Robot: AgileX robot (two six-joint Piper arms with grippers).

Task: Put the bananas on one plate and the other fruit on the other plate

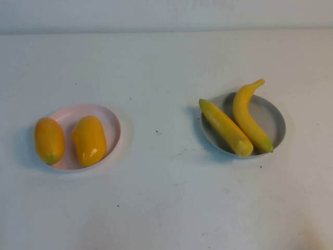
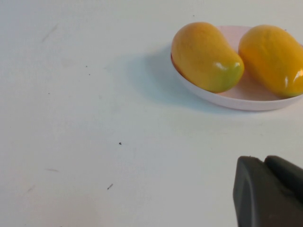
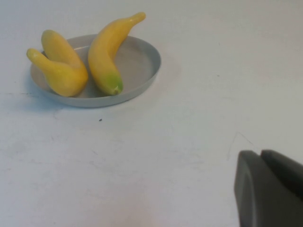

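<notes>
Two yellow bananas [image 1: 226,127] [image 1: 248,117] lie side by side on the grey plate [image 1: 273,125] at the right. Two orange-yellow mango-like fruits [image 1: 49,139] [image 1: 89,139] lie on the pink plate [image 1: 106,117] at the left; the left one overhangs the rim. The left wrist view shows both fruits [image 2: 206,56] [image 2: 274,59] on the pink plate [image 2: 236,97], with my left gripper [image 2: 264,161] shut and empty, back from it. The right wrist view shows the bananas [image 3: 106,52] [image 3: 59,68] on the grey plate [image 3: 139,61], with my right gripper [image 3: 260,155] shut and empty, apart from it. Neither gripper shows in the high view.
The white table [image 1: 166,198] runs between and in front of the two plates. Its far edge meets a pale wall [image 1: 166,13] at the back.
</notes>
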